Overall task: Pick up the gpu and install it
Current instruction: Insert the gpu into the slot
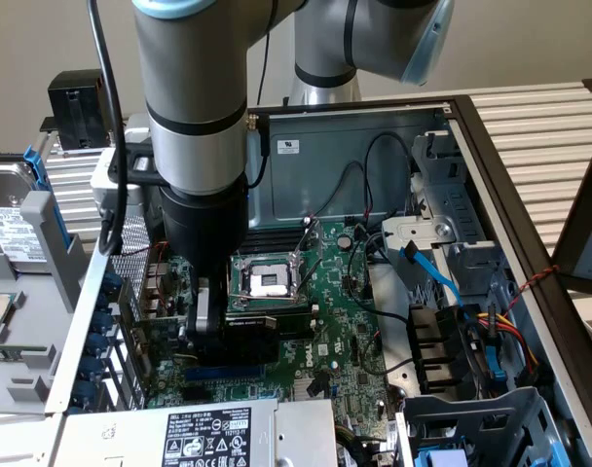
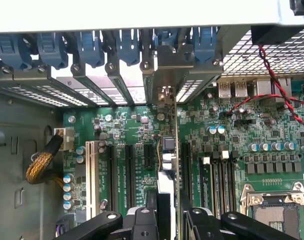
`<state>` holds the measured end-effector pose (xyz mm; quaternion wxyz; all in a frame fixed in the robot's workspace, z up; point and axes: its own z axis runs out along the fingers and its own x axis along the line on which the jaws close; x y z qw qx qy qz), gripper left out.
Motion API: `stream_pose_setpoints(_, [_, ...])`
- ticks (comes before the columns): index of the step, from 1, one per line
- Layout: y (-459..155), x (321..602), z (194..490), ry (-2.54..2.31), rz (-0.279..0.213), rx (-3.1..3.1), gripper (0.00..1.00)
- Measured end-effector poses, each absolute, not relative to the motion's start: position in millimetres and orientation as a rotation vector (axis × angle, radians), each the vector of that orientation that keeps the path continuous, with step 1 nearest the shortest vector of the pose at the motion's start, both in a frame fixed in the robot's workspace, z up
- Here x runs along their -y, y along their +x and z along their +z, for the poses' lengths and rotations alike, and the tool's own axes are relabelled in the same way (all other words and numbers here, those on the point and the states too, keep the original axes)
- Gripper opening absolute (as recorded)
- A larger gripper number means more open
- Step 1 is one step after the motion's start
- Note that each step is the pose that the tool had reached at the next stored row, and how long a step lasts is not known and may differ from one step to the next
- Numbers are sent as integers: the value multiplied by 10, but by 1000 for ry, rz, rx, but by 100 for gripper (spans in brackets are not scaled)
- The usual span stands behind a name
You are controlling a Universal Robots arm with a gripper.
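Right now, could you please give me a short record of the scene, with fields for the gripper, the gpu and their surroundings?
setting: open computer case with the motherboard lying inside
gripper: gripper low over the motherboard, closed on the gpu
gpu: gpu standing on edge among the expansion slots, bracket end at the case's rear slot openings
seating: cannot tell whether it is fully in a slot
nearby: cpu socket, just to the exterior view's right of the gripper

Around the CPU socket [image 1: 269, 280]
The gpu [image 1: 252, 336] stands upright on the motherboard [image 1: 340, 321] just beside it; the power supply [image 1: 208, 433] lies before both, well apart.
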<state>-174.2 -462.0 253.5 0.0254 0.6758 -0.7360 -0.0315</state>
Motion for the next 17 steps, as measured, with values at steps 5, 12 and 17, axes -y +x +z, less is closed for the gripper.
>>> stream_pose_setpoints(5, [-1742,4616,2533,2092,-97,2273,27])
stream_pose_setpoints(12, [-1742,4603,2534,2092,-96,2272,27])
stream_pose_setpoints(17, [-1742,4613,2532,2092,-96,2273,27])
